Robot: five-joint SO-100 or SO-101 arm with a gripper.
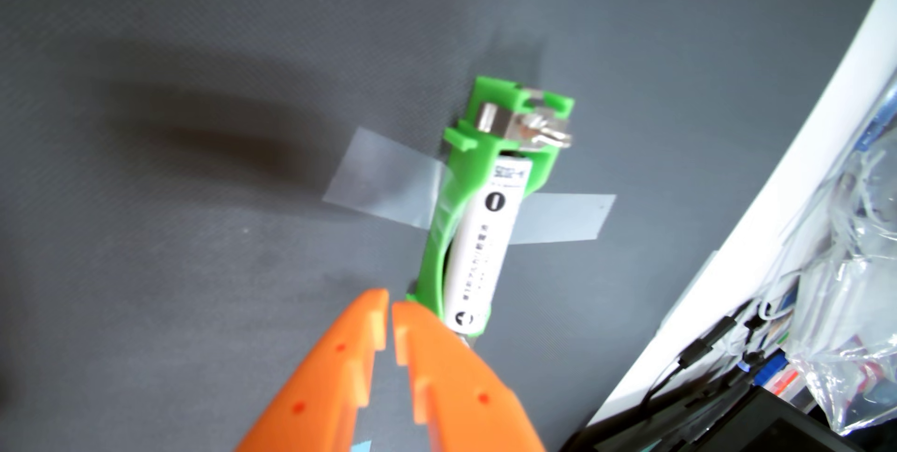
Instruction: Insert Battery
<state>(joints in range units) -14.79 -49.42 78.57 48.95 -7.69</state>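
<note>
Resting in the taped green holder (439,238), battery (485,248) looked nearly seated, near end possibly proud; gripper (390,309) nearly pressed together, empty, just beside that end; judged risk: sideways nudge popping battery out or peeling tape (383,180).

The orange gripper (390,304) enters the wrist view from the bottom edge, pointing up. Its two fingers (340,364) lie almost together, with only a thin slit between the tips. Nothing is held between them.
</note>
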